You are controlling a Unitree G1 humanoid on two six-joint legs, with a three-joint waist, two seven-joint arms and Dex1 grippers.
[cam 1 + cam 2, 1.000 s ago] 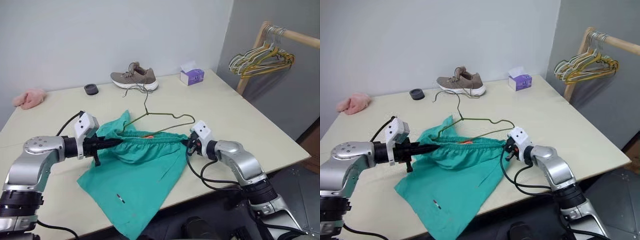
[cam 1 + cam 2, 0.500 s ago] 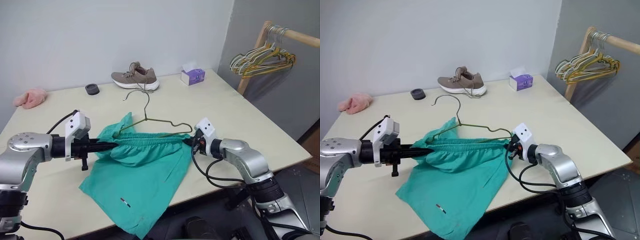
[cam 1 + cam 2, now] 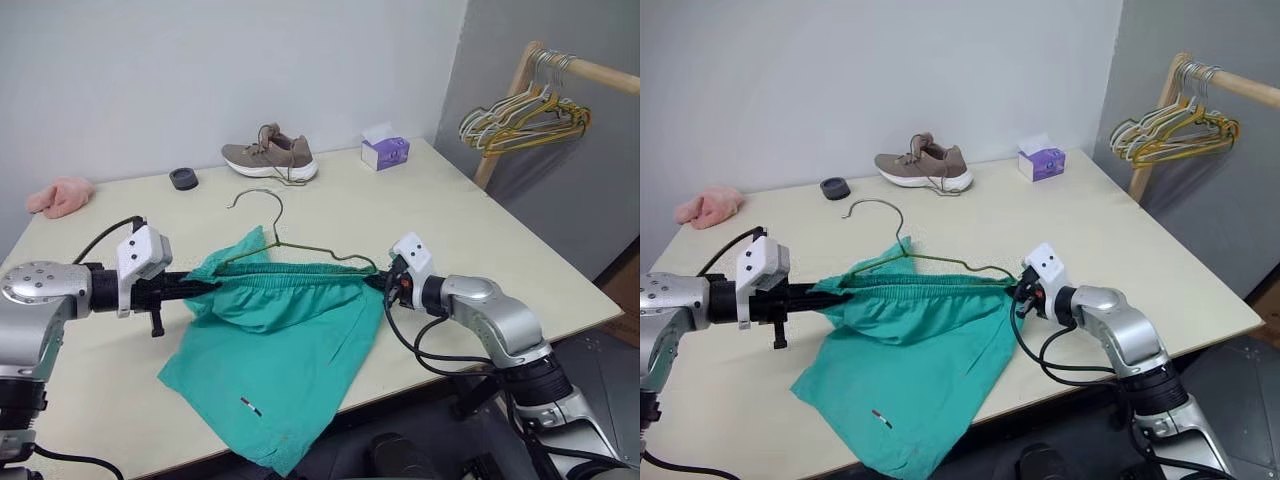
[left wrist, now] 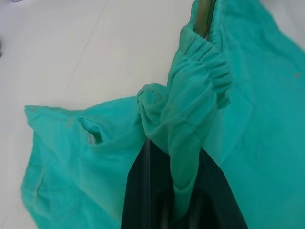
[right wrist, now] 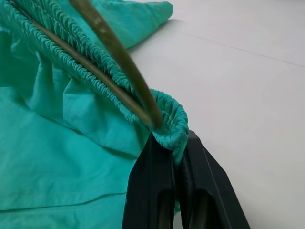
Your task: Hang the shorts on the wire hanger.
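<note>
On the table point(image 3: 480, 240), a shoe point(image 3: 269, 158) sits at the far edge, flanked by a tissue box point(image 3: 384, 152), a black ring point(image 3: 182, 178) and a pink cloth point(image 3: 60, 196); hangers point(image 3: 525, 118) hang beyond its corner.

No text, label or number can be read. The shorts point(image 3: 290, 340) bear a small mark, too small to make out.

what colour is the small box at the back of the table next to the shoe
Purple, with white tissue sticking out of the top. The box shows best in the left eye view, right of the shoe.
</note>
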